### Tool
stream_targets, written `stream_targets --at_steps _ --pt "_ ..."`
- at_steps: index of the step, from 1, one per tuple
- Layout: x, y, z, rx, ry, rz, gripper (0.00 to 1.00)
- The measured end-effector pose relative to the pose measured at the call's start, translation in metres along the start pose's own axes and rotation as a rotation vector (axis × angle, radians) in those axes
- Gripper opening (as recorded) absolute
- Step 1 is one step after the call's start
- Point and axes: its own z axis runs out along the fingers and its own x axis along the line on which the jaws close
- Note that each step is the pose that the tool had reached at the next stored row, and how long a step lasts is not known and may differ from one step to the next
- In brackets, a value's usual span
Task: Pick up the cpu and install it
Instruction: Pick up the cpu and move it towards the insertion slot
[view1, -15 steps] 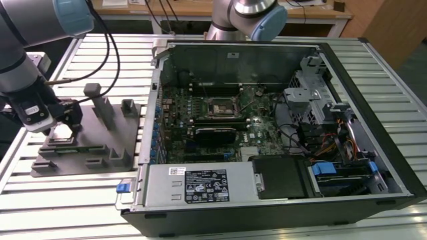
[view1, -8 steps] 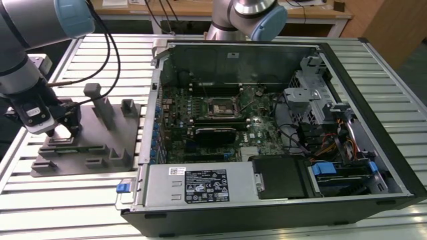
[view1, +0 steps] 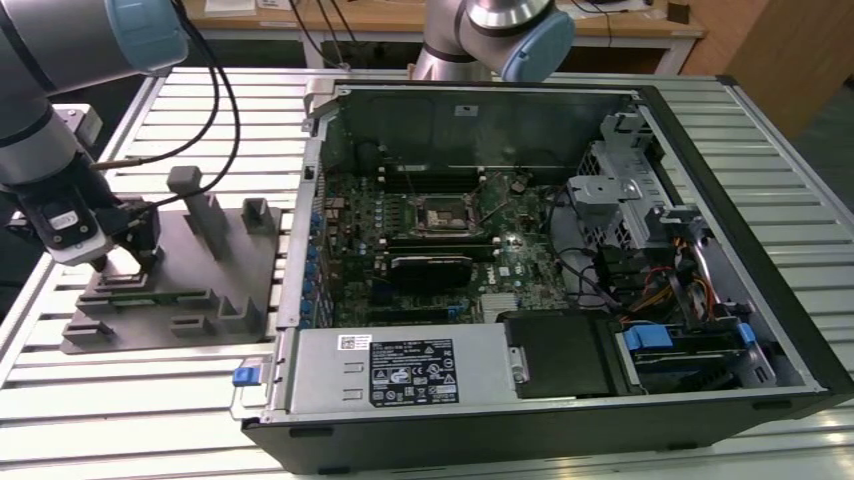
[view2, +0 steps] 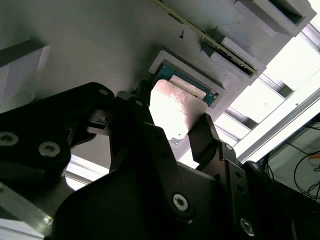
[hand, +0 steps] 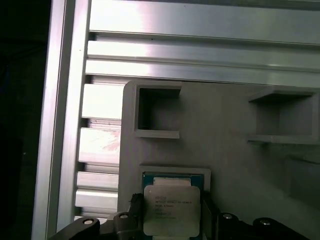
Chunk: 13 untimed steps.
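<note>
A big silver table of long ribbed metal slats (view1: 787, 170) fills the middle, and bright light shines off it. At 12 o'clock stands a light brown wooden desk (view1: 374, 18). At 2 o'clock is a brown wooden wall panel (view1: 787, 60). At 9 o'clock the floor (view1: 11, 300) looks dark.

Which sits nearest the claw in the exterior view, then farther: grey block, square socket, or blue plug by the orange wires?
1. Grey block, under the claw holding the chip, exterior view's left.
2. Square socket, middle of the computer.
3. Blue plug, computer's far side, exterior view's right.
</note>
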Motion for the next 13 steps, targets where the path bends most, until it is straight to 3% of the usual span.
stream_targets --at_steps 12,13 --pt "0.0 -0.0001 0.0031 0.0003 0.0001 0.004 0.55" --pt "0.0 -0.0001 0.0031 0.0003 0.0002 0.004 0.62"
